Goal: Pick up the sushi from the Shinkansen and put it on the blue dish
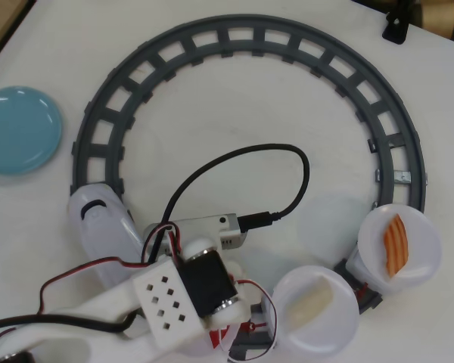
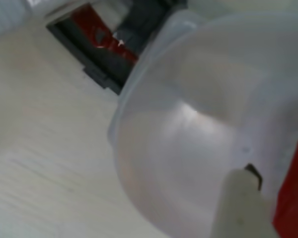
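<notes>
In the overhead view the white Shinkansen (image 1: 98, 219) sits on the lower left of the grey track, its rounded nose pointing up. My arm covers the car behind it. Two trailing white plates show: one (image 1: 340, 333) carries a pale sushi (image 1: 312, 301), the other (image 1: 420, 227) an orange-striped sushi (image 1: 395, 243). The blue dish (image 1: 19, 130) lies empty at the far left. In the wrist view my gripper (image 2: 268, 183) hovers just over a white plate (image 2: 188, 124); a white finger (image 2: 236, 208) and a red part at the right edge show, and no sushi is seen there.
The grey ring track (image 1: 234, 34) circles the table's middle. A black cable (image 1: 287, 159) loops inside it from the wrist camera. A pale translucent disc (image 1: 333, 219) lies inside the ring beside the plates. A black object (image 1: 397, 23) stands at the top right.
</notes>
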Robot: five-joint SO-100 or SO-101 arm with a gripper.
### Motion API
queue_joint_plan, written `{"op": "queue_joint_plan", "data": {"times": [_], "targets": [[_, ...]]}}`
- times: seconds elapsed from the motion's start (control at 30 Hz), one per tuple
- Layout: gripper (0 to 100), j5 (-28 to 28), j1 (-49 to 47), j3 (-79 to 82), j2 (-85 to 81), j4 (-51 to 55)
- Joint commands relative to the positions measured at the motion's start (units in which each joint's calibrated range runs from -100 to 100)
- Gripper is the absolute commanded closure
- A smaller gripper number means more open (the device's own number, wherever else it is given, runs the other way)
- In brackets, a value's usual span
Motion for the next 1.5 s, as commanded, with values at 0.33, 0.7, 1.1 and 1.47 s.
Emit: {"op": "queue_joint_plan", "data": {"times": [0.33,0.7,1.1,1.47], "targets": [[82,-1.3,-2.9,7.7,-9.9,0.6],[67,-0.8,-4.8,12.1,-9.8,-0.7],[93,-0.3,-6.3,12.5,-7.1,-2.1],[96,0.3,-6.3,5.8,-5.0,0.4]]}}
